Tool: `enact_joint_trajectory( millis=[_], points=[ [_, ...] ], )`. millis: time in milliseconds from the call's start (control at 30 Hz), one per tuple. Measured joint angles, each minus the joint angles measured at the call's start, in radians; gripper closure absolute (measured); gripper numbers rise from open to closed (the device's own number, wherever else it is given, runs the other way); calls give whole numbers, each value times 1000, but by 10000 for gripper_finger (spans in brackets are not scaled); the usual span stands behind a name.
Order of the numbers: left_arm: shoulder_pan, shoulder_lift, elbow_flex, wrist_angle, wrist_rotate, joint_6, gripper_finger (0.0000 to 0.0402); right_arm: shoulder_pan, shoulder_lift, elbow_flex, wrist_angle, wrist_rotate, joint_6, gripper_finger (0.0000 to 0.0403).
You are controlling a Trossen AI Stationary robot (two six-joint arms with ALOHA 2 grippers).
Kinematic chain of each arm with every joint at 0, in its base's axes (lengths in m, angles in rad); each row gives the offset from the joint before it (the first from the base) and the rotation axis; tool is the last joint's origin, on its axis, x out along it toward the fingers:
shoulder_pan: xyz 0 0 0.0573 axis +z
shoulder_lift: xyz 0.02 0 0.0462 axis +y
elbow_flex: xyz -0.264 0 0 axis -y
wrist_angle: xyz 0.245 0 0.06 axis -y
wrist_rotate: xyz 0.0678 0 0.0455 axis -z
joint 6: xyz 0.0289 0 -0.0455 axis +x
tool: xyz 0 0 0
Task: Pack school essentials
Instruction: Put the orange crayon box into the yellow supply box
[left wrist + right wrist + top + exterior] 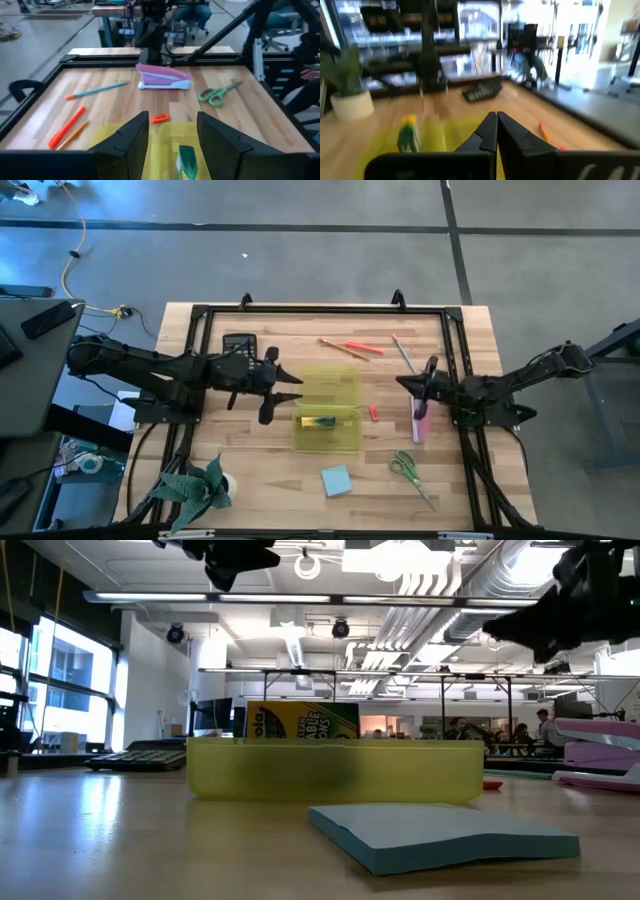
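The yellow-green crayon box [318, 421] lies inside the open translucent yellow case [340, 385] at mid-table; it stands behind the case wall in the low view [300, 722]. My left gripper [292, 390] hovers open at the case's left edge, fingers spread [172, 135], touching nothing. My right gripper [400, 383] is shut [496, 127] in the air right of the case, holding nothing. On the table lie the blue sticky-note pad [336, 480], green-handled scissors [408, 468], orange pens [350, 347], green pencil [403, 353] and red eraser [373, 412].
A pink stapler [420, 427] lies under the right arm, right of the case. A black calculator [238, 343] sits far-left, a potted plant [200, 485] near-left. A black frame rail [320, 308] borders the table. People sit in the room beyond.
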Motion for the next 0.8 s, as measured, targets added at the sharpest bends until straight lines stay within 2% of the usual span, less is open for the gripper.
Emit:
enact_joint_trajectory(
  millis=[100, 200, 333, 533, 667, 800],
  points=[
    [0, -2, 0, 3, -19, 5, 245, 0, 1, 10, 89, 45, -63, 403],
    [0, -2, 0, 2, -22, 9, 245, -1, 9, 80, 48, 44, -98, 403],
    [0, -2, 0, 3, -26, 39, 245, -1, 62, 241, -152, 8, -96, 403],
    [0, -2, 0, 2, -55, 37, 245, -30, 204, 495, -602, 4, 31, 396],
    [0, -2, 0, 2, -64, 35, 245, -58, 302, 593, -777, -34, 146, 358],
    [0, -2, 0, 2, -90, 35, 245, -84, 394, 627, -817, -135, 203, 294]
  ],
)
